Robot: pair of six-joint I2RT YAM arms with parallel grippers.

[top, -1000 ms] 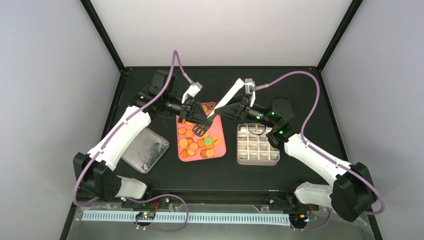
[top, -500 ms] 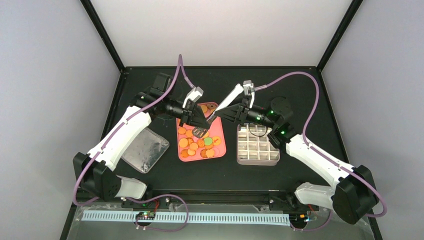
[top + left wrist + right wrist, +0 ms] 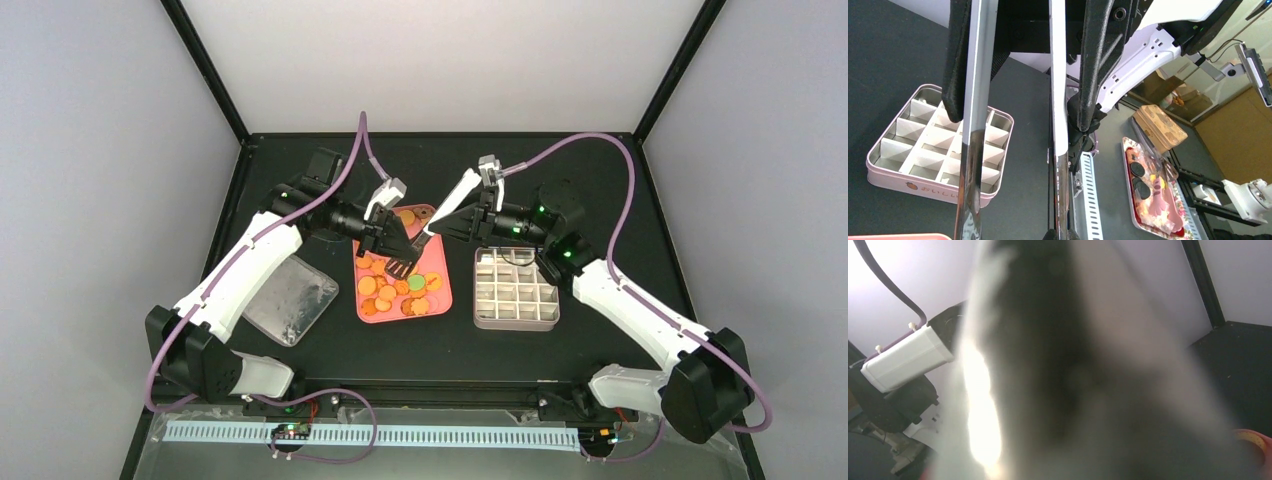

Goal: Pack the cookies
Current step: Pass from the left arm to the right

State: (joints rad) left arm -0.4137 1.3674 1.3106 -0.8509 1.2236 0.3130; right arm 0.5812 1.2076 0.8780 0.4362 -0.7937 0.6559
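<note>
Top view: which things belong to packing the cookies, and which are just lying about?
Part of the job: cookies, pink tray, divided tin, metal tongs.
Lying about: clear lid, slotted white strip at the near edge.

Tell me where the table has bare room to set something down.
Bare: the near strip of the table in front of the pink tray and divided tin, and the far right corner beyond the tin. Crowded: over the tray, where the left gripper and the right gripper with tongs meet above the cookies; the clear lid occupies the left.
</note>
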